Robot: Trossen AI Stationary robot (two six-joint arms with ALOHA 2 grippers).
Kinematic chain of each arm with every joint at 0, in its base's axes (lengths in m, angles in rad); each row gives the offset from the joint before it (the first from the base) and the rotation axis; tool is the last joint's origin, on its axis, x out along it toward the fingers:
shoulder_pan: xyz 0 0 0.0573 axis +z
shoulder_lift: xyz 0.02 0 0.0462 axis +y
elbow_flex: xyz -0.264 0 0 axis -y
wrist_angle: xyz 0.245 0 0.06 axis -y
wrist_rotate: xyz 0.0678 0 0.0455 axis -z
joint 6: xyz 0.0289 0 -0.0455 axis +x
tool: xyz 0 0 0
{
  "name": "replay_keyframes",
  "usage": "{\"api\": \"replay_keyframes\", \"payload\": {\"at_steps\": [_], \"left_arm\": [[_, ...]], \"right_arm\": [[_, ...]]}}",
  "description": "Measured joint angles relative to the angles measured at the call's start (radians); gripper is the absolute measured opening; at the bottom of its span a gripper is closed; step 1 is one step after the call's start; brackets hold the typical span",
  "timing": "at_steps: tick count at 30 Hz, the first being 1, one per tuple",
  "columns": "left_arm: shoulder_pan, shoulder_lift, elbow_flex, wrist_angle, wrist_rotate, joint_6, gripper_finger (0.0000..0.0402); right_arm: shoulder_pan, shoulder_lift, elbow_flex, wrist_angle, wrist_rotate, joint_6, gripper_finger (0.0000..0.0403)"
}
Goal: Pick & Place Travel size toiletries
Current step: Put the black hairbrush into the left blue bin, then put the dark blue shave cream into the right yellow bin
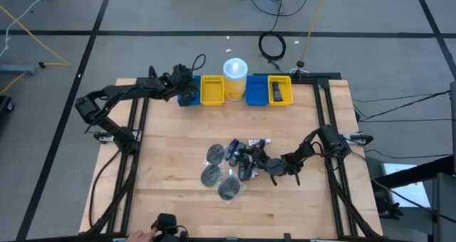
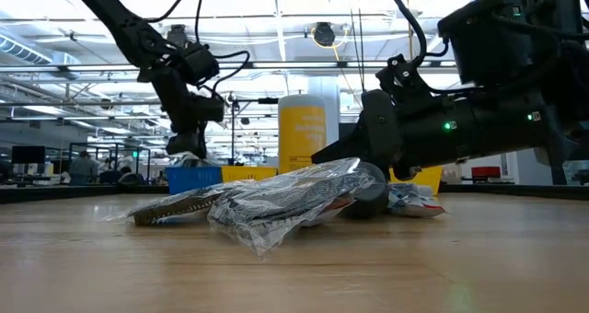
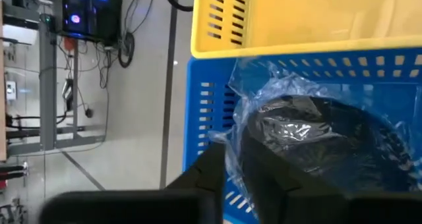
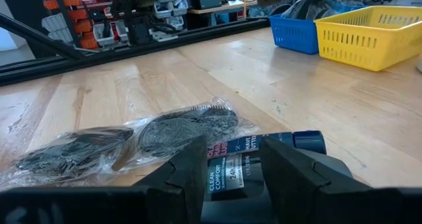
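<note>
**Left arm over the blue bin, right arm on a bottle in the pile**

Along the 12 o'clock edge of the wooden bench (image 1: pixel 178 206) stands a row of containers: a blue bin (image 1: pixel 187 97) at the left end, a yellow bin (image 1: pixel 212 90) touching it, then a tall yellow cup with a white lid (image 1: pixel 235 76), a second blue bin (image 1: pixel 257 91) and a second yellow bin (image 1: pixel 280 90) with a small dark item lying in it. The first yellow bin looks empty.

The left gripper (image 1: pixel 187 91) hangs over the left blue bin. In its wrist view its fingers (image 3: pixel 214 168) are clamped on a dark grey disc in clear wrap (image 3: pixel 303 128), held inside the bin's blue lattice wall (image 3: pixel 204 112).

The remaining toiletries lie bunched just to the 6 o'clock side of the bench's middle: three wrapped discs (image 1: pixel 215 154), (image 1: pixel 211 174), (image 1: pixel 229 190) and, at their 3 o'clock side, small dark bottles (image 1: pixel 234 151). The right gripper (image 1: pixel 249 161) reaches into this pile from 3 o'clock. Its fingers (image 4: pixel 188 171) are closed around a small dark grey bottle labelled "CLEAN COMFORT" (image 4: pixel 264 161), which lies on the bench with a dark blue tube between it and the nearest wrapped disc (image 4: pixel 188 125); another wrapped disc (image 4: pixel 72 151) sits beside that.

From bench level the crumpled wrap (image 2: pixel 276 198) hides most of the pile.
</note>
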Motion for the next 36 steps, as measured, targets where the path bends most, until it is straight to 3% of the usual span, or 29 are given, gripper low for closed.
{"api": "replay_keyframes", "payload": {"at_steps": [3, 8, 17, 21, 27, 30, 36], "left_arm": [[0.004, 0.000, 0.022, 0.000, -0.003, 0.008, 0.0008], [0.013, 0.000, 0.030, 0.031, 0.056, 0.012, 0.0012], [0.092, 0.000, 0.030, -0.035, 0.179, -0.236, 0.0007], [0.121, 0.000, 0.030, -0.026, 0.186, -0.293, 0.0003], [0.148, 0.000, 0.030, -0.016, 0.320, -0.318, 0.0067], [0.149, 0.000, 0.030, 0.001, 0.330, -0.342, 0.0113], [0.133, 0.000, 0.030, 0.004, 0.102, -0.372, 0.0175]], "right_arm": [[0.000, 0.000, 0.000, 0.000, 0.000, 0.000, 0.0130], [0.000, 0.000, 0.000, 0.000, 0.000, 0.000, 0.0130], [0.000, 0.000, 0.000, 0.000, 0.001, 0.001, 0.0130], [0.000, 0.000, 0.000, 0.000, 0.001, 0.001, 0.0130], [0.000, 0.000, 0.000, 0.000, 0.001, 0.001, 0.0130], [0.000, 0.000, 0.000, 0.000, 0.001, 0.001, 0.0130], [0.000, 0.000, 0.000, 0.000, 0.001, 0.001, 0.0130]]}}
